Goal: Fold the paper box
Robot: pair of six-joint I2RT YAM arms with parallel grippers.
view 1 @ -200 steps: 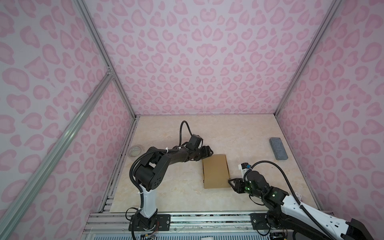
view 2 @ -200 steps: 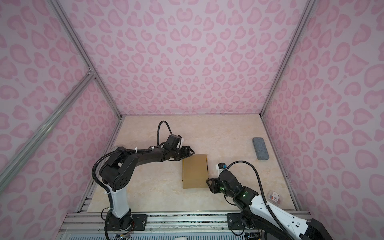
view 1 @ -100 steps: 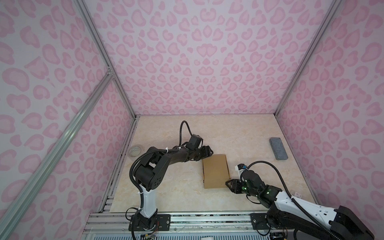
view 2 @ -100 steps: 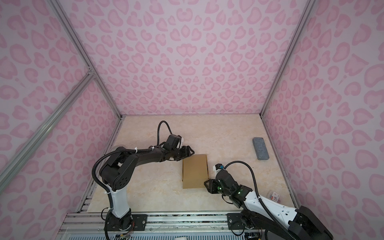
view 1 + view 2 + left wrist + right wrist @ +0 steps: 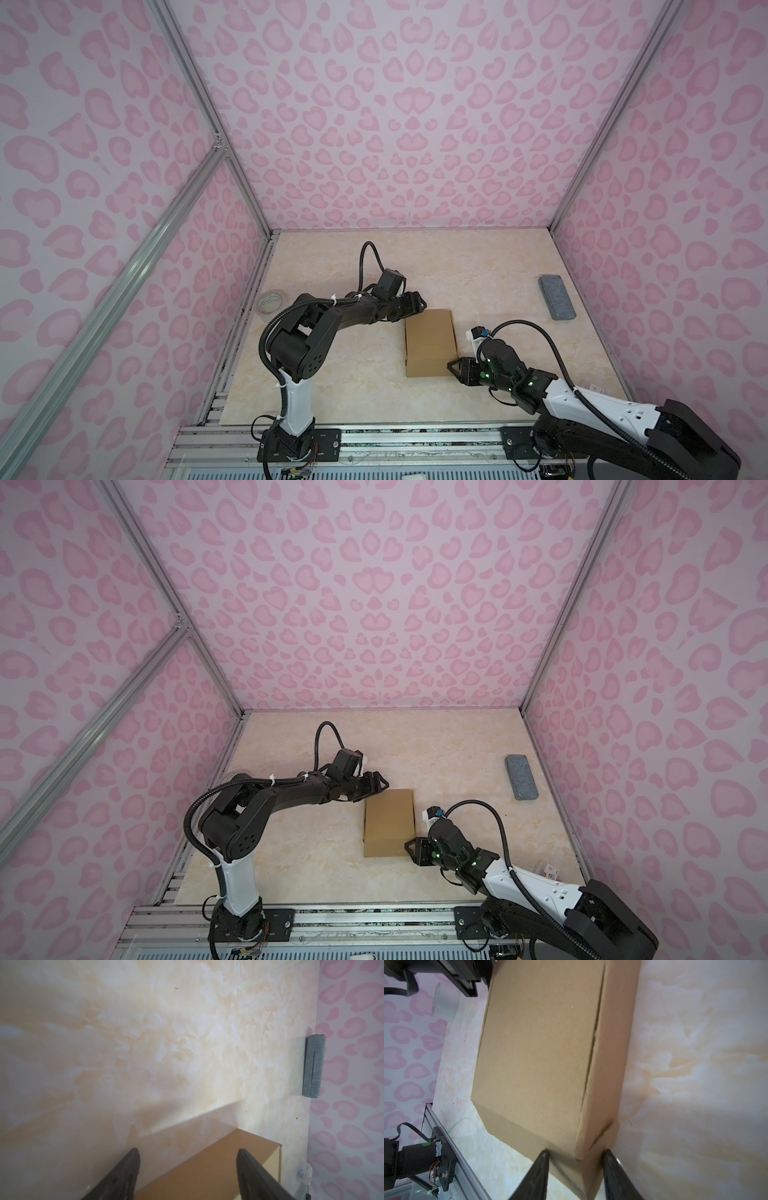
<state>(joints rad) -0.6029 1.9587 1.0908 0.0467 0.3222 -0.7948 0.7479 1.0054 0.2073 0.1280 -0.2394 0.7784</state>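
The paper box [image 5: 430, 347] [image 5: 388, 827] lies folded shut and flat mid-table, plain brown. My left gripper [image 5: 419, 306] [image 5: 381, 787] rests at its far left corner, open. In the left wrist view the left gripper [image 5: 188, 1154] has one finger over the lid [image 5: 207, 1169] and one beside it, and grips nothing. My right gripper [image 5: 453, 366] [image 5: 409, 846] is at the box's near right corner. The right wrist view shows the right gripper [image 5: 575, 1152] straddling that corner of the box [image 5: 542, 1047], with a fingertip [image 5: 544, 1155] against each wall.
A grey block [image 5: 557, 297] [image 5: 521, 777] [image 5: 313, 1066] lies by the right wall. A clear tape roll [image 5: 269, 301] sits at the table's left edge. A small tag [image 5: 596, 388] lies near the front right. An aluminium rail [image 5: 374, 440] runs along the front.
My right gripper has slid left and a little nearer, up to the box's near right corner, which now sits between its fingers. The left arm has stayed still and the box has shifted slightly left.
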